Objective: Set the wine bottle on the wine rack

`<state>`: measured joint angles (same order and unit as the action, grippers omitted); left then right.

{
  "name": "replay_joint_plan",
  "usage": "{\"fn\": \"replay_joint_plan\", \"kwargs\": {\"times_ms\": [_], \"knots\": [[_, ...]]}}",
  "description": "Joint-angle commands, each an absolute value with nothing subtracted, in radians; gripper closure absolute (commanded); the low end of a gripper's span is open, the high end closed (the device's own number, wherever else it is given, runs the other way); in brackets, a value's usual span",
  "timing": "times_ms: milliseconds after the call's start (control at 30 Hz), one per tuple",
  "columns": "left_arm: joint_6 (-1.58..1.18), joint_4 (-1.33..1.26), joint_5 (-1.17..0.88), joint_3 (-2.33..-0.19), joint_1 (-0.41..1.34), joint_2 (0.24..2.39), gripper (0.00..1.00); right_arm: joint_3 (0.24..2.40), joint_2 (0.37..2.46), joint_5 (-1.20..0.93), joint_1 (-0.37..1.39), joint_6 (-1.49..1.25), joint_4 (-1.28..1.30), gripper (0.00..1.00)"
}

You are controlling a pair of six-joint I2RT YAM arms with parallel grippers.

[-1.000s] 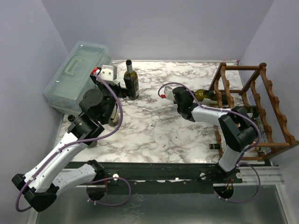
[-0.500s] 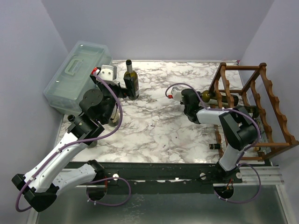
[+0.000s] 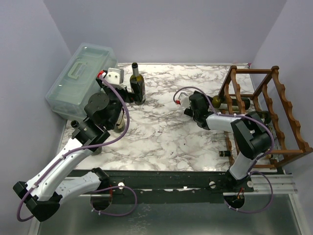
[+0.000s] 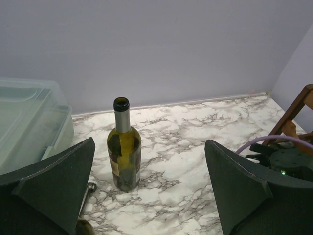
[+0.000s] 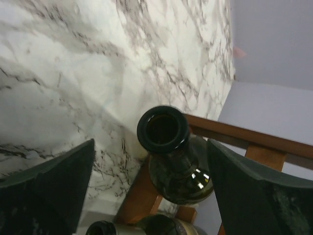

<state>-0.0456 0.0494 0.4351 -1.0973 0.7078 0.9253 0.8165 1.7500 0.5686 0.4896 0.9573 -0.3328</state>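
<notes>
Grey-veined white marble tabletop (image 3: 161, 132), wine rack (image 3: 291, 111) at right, lavender walls (image 3: 166, 29) around.

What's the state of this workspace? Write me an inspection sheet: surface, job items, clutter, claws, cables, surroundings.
Surface: white marble-patterned tabletop, no spills seen.
Job's things: reddish-brown wooden wine rack on the right; dark green glass wine bottle lying in it, neck poking out; second dark green wine bottle upright at the back, left of centre.
Clutter: translucent plastic lidded box at the left edge.
Claws: left claw open, upright bottle ahead between its fingers, untouched; right claw open astride the racked bottle's mouth, not touching.
Cables: purple cable along each arm, no snag seen.
Surroundings: plain lilac walls.
</notes>
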Motion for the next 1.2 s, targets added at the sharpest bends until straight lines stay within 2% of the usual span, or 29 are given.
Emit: {"fn": "replay_joint_plan", "kwargs": {"times_ms": [0,100,267,600,1000,1167], "knots": [[-0.057,0.052,0.416,-1.109,0.707,0.934,0.04,0.91,1.693,0.49,0.525,0.756,-0.128,0.0],[-0.057,0.052,0.416,-1.109,0.707,0.938,0.04,0.956,1.697,0.547,0.567,0.636,-0.067,0.0],[-0.057,0.052,0.414,-1.108,0.707,0.95,0.04,1.001,1.759,0.793,0.624,0.515,-0.075,0.01],[-0.059,0.055,0.414,-1.106,0.707,0.985,0.04,1.038,1.82,0.855,0.624,0.538,-0.123,0.3],[-0.054,0.056,0.419,-1.108,0.707,0.978,0.04,1.016,1.88,0.903,0.624,0.717,-0.299,0.47],[-0.056,0.057,0.417,-1.107,0.706,0.971,0.04,1.014,1.901,0.916,0.624,0.731,-0.315,0.58]]}}
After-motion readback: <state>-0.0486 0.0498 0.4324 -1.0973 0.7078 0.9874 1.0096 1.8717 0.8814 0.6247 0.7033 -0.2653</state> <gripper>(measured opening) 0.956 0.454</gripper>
